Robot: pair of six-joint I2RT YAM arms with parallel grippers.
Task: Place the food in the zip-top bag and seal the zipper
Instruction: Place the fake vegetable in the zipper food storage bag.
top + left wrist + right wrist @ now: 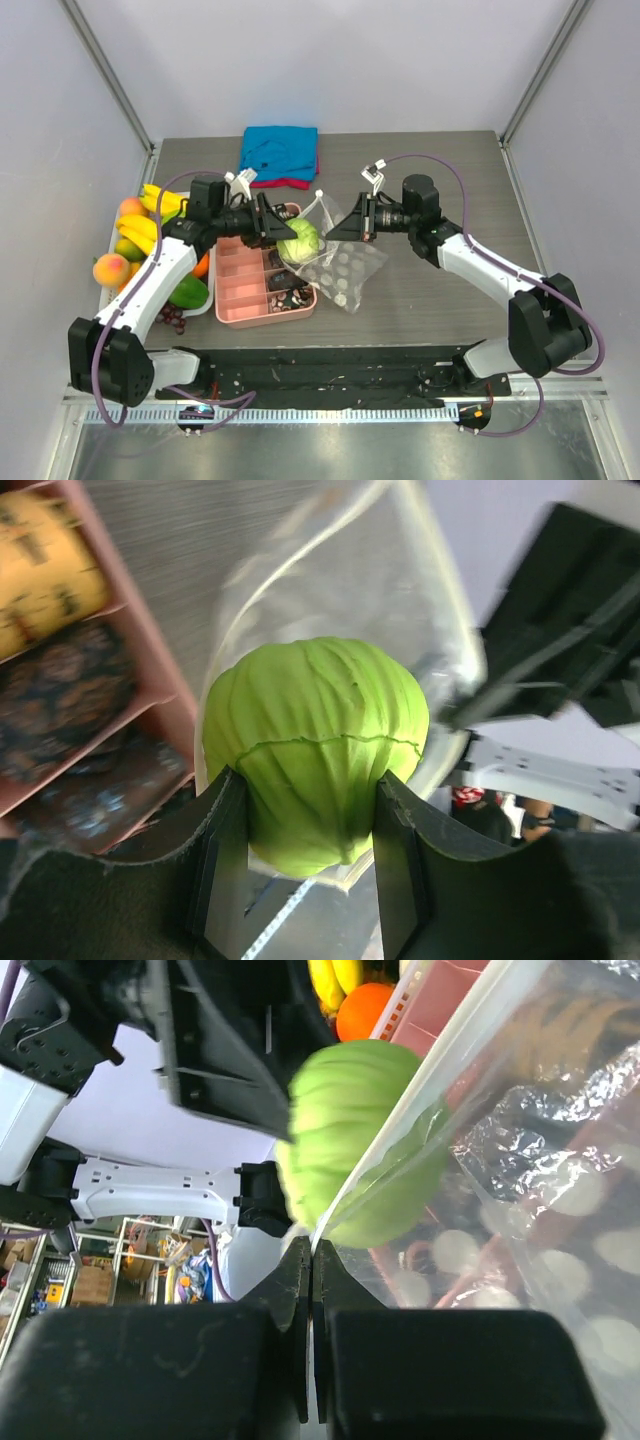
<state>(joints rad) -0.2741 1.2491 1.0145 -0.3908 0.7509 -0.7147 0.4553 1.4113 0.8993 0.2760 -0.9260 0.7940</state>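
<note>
The left gripper (pixel 310 782) is clamped on the green cabbage (pixel 315 740), one dark finger pressed to each side of its lower half. The cabbage is held just above the far corner of the pink box (pixel 250 298), right at the open mouth of the zip-top bag (pixel 345 272). In the right wrist view, part of it shows through the plastic film. The right gripper (pixel 311 1250) is closed tight, pinching the bag's mouth edge, and the zipper (pixel 432 1090) runs up and away from its fingertips as a pale, straight strip. The rest of the bag trails down onto the table (pixel 450 290) between the two arms.

The cabbage is round, matte and ribbed, with a thin seam across its middle. The bag is clear, crinkled and glossy, printed with white dots. The box is smooth pink plastic divided into small compartments holding dark and yellow items.
</note>
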